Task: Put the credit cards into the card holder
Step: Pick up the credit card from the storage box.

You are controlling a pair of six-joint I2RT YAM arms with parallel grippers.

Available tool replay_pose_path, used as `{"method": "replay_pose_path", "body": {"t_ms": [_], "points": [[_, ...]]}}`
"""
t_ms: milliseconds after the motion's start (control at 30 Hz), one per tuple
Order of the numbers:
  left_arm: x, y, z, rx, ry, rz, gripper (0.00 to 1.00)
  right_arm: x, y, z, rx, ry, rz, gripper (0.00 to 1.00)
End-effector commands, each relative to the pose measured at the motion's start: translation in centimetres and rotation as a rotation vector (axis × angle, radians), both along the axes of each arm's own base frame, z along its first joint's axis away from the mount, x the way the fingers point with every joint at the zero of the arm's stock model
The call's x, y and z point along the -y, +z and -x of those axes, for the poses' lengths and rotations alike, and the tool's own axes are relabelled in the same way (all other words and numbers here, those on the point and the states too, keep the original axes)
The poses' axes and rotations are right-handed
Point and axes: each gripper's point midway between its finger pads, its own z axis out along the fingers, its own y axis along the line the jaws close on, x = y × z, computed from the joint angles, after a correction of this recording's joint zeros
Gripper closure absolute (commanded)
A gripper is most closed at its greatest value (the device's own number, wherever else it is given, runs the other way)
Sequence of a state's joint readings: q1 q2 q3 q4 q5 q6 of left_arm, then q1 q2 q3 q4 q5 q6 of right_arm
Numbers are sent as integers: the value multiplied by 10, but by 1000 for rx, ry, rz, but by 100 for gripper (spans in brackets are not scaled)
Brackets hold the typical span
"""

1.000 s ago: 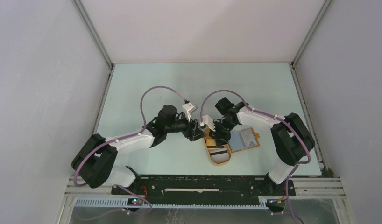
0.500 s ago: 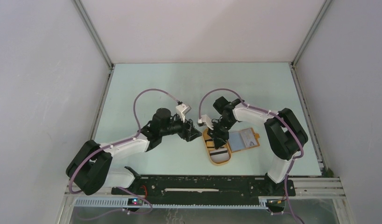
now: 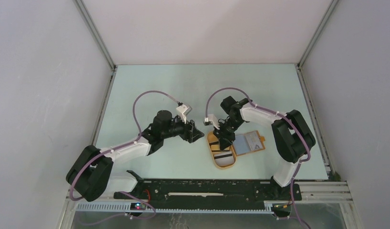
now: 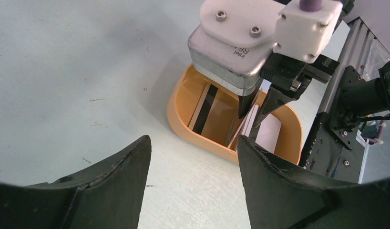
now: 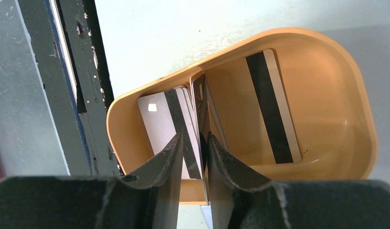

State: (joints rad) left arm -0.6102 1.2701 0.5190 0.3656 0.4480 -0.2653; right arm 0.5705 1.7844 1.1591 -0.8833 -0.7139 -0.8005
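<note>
**Top view, lower centre.** The right gripper (image 3: pixel 223 141) reaches down into the orange tray (image 3: pixel 225 163). The arm hides its fingertips in this view.

**Right wrist view.** The two fingers (image 5: pixel 168 166) stand close together astride a card (image 5: pixel 199 102) that is up on its edge. Whether the pads press it cannot be told. A striped card (image 5: pixel 271 102) lies flat at the right of the frame. A stack (image 5: pixel 159 119) leans at the left, its lower end cut off by the fingers.

**Holder.** The holder (image 3: pixel 262 141) lies open on the table (image 3: pixel 183 86) just right of the tray. A pale rectangle (image 3: pixel 248 142) covers its right half and is too small to read.

**Left gripper.** The left gripper (image 4: pixel 193 143) is left of the tray and apart from it. Its fingers are spread wide and hold nothing.
</note>
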Motion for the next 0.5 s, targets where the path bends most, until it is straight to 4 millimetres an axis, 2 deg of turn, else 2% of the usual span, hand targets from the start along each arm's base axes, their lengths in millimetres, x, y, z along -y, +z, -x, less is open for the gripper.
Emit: {"method": "replay_pose_path", "body": {"t_ms": [0, 300, 467], "points": [[-5, 6, -1, 23, 20, 27, 28, -7, 10, -2, -4, -2, -22, 66], [-8, 7, 0, 23, 29, 32, 29, -6, -6, 0, -36, 3, 59, 59], [-11, 8, 0, 26, 43, 38, 29, -10, -3, 3, -53, 9, 58, 62]]}}
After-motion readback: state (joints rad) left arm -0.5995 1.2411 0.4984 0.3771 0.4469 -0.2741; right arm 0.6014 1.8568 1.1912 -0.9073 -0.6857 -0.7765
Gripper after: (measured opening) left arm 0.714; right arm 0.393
